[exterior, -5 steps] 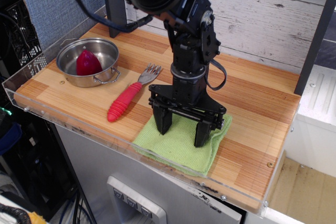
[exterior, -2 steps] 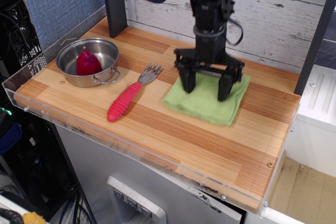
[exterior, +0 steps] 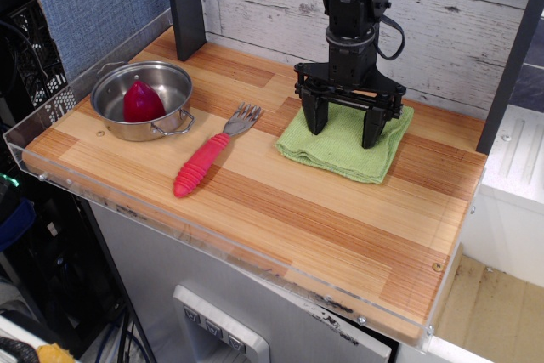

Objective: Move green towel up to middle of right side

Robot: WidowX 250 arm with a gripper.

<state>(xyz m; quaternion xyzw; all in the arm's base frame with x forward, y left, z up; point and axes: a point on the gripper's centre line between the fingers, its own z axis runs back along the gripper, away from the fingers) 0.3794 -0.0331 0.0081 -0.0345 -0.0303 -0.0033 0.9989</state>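
1 clear stretch of table (exterior: 280, 235) now lies at the front edge where the green towel (exterior: 344, 144) sat a second ago. Farther back, the towel rests mid-right, the spread, released claw (exterior: 348, 125) pressing on it, so the move looks nearly done.

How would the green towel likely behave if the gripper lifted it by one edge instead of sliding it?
The towel is folded cloth with loose layered edges, so it would probably droop and unfold rather than stay flat. It looks thin and light, so weight should be no problem. With the gripper open and both fingertips pressing on it, its woven texture likely gives enough grip for dragging.
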